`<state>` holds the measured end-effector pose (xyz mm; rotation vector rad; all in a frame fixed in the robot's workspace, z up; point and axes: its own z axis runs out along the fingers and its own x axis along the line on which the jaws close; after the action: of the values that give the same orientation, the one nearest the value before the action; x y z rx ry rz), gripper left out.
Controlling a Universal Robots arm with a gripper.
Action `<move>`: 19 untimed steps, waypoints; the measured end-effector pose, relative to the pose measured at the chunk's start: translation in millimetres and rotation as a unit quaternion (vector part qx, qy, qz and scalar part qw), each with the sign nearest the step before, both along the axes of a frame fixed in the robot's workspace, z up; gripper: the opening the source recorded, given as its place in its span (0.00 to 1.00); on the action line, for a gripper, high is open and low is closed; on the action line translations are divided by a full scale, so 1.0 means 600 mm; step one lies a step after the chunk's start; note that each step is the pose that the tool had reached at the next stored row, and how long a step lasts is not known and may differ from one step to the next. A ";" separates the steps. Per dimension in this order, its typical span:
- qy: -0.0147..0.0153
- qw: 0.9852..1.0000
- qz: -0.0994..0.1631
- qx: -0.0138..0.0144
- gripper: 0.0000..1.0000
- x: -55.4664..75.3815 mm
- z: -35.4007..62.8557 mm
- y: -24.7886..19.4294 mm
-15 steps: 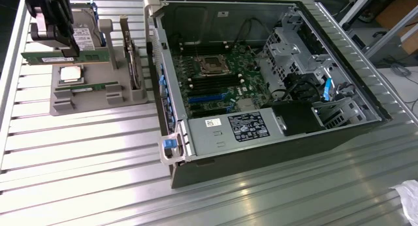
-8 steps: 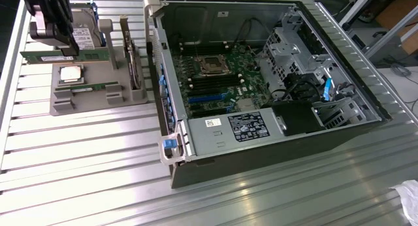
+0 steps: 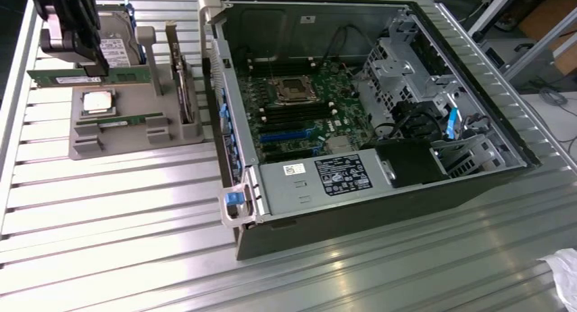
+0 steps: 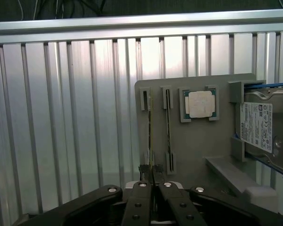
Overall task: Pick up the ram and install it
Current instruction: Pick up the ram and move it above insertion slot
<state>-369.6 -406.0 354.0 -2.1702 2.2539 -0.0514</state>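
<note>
The ram is a long green stick with a white label, held up in the air above the grey parts holder. My black gripper holds it from above with its fingers shut on the stick's top edge. In the wrist view the ram shows edge-on, running away from my gripper above the holder's outer slot. It has left the slot. The open computer case lies to the exterior view's right, with the motherboard's dark memory slots bare.
A second green stick sits in the neighbouring slot. The square silver processor lies on the holder, and a hard drive stands at its edge. A power supply fills the case's near end. A ribbed metal table lies beneath.
</note>
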 end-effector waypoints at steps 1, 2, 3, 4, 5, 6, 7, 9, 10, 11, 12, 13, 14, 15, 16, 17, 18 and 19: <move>0.000 1.000 0.000 0.000 0.12 0.000 0.000 0.0000; 0.000 1.000 0.000 0.000 0.12 0.000 0.001 0.0000; 0.000 1.000 0.000 0.000 0.12 0.000 0.001 0.0000; 0.000 1.000 0.000 0.000 0.12 0.000 0.001 0.0000; 0.000 1.000 0.000 0.000 0.12 0.000 0.002 0.0000; 0.000 1.000 0.000 0.000 0.12 0.000 0.002 0.0000; 0.000 1.000 0.000 0.000 0.12 0.000 0.002 0.0000; 0.000 1.000 0.000 0.000 0.12 0.000 0.003 0.0000; 0.000 1.000 0.000 0.000 0.12 0.000 0.003 0.0000; 0.000 1.000 0.000 0.000 0.12 0.000 0.003 0.0000; 0.000 1.000 0.000 0.000 0.12 0.000 0.004 0.0000; 0.000 1.000 0.000 0.000 0.12 0.000 0.004 0.0000; 0.000 1.000 0.000 0.000 0.12 0.000 0.004 0.0000; 0.000 1.000 0.000 0.000 0.12 0.000 0.005 0.0000; 0.000 1.000 0.000 0.000 0.12 0.000 0.005 0.0000; 0.000 1.000 0.000 0.000 0.12 0.000 0.005 0.0000; 0.000 1.000 0.000 0.000 0.12 0.000 0.006 0.0000; 0.000 1.000 0.000 0.000 0.12 0.000 0.006 0.0000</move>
<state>-369.6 -406.0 357.9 -2.1702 2.2540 -0.0514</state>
